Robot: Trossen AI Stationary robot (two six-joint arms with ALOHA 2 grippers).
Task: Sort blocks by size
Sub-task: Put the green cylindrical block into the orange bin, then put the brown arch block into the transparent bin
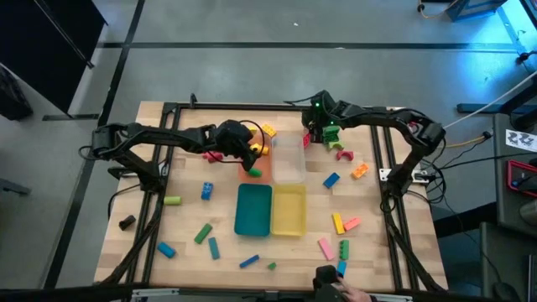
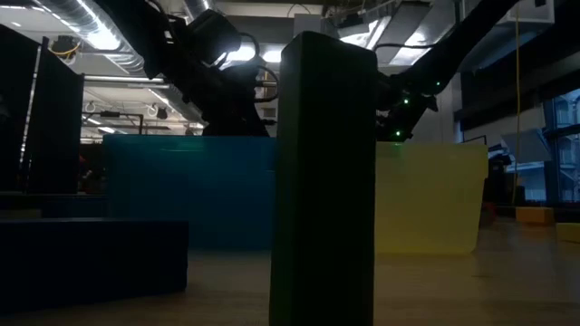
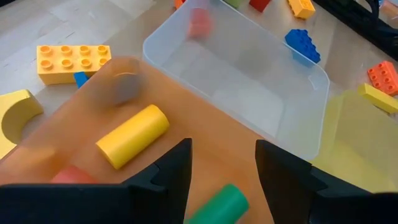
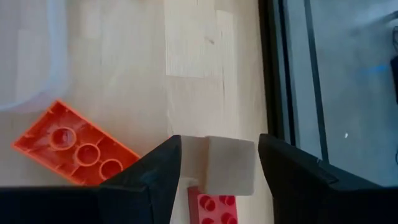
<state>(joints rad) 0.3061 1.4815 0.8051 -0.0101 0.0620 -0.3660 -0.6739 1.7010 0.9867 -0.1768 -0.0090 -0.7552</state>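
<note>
My left gripper (image 1: 249, 159) hangs open over the orange tray (image 3: 205, 124). A yellow cylinder (image 3: 132, 135) and a green cylinder (image 3: 221, 204) lie on the tray's floor, the green one below the gap between my fingers. My right gripper (image 1: 323, 136) is at the table's far side, right of the clear tray (image 1: 289, 158). It is shut on a pale block (image 4: 230, 165). A red studded brick (image 4: 211, 205) shows under that block. An orange brick (image 4: 74, 146) lies upside down on the wood beside it. My right gripper holds the pale block by its two opposite sides (image 4: 249, 168), pinched between the two fingers, which point down from above. The block fills the gap between them. I cannot tell whether it is joined to the red brick under it or lifted off the table.
The teal tray (image 1: 254, 210) and the yellow tray (image 1: 289, 210) stand side by side near the table's middle. Loose blocks lie scattered on the wood: blue (image 1: 206, 191), green (image 1: 172, 200), pink (image 1: 325, 247), orange (image 1: 359, 169). A dark block (image 2: 322, 181) stands close before the low camera.
</note>
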